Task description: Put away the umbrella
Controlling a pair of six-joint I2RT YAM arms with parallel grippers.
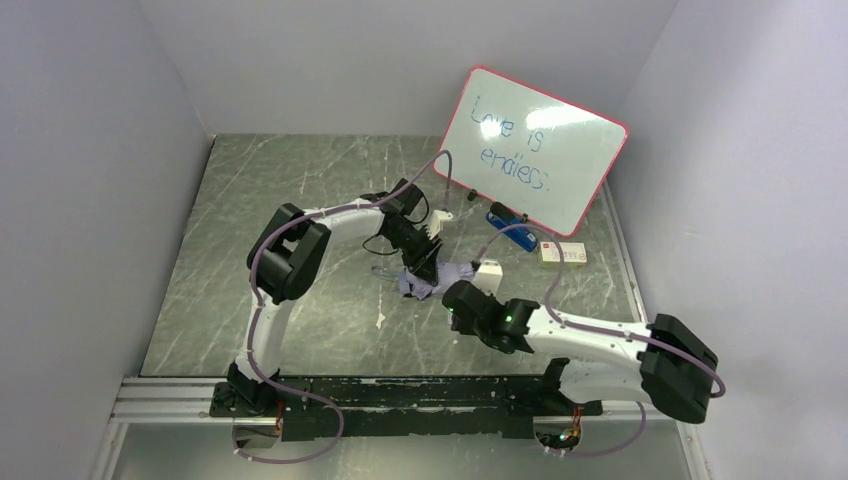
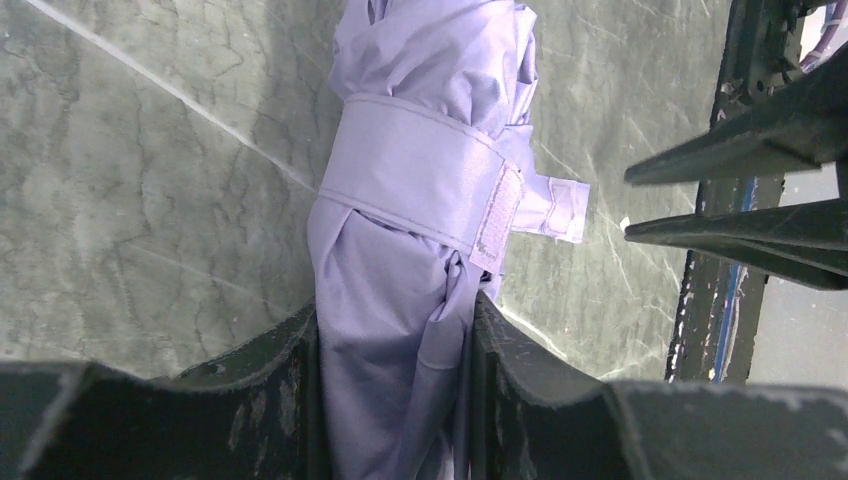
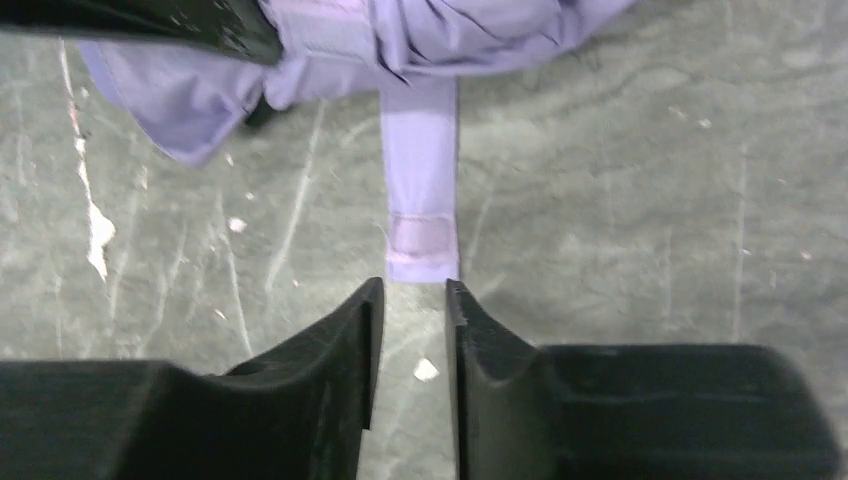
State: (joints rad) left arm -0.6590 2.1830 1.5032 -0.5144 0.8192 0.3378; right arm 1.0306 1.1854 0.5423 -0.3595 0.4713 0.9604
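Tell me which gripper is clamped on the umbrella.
The left gripper: it squeezes the rolled lavender umbrella from both sides. The right gripper stands parted and empty, just short of the strap end.

Right gripper (image 3: 413, 290) at bottom centre, jaws narrowly apart, only table showing between them. Lavender umbrella (image 3: 450, 30) fabric bunched along top edge. Its strap (image 3: 420, 170) runs straight down mid-frame, fastener patch near the end, which stops just at the fingertips. Marbled grey-green table (image 3: 650, 200), white flecks.
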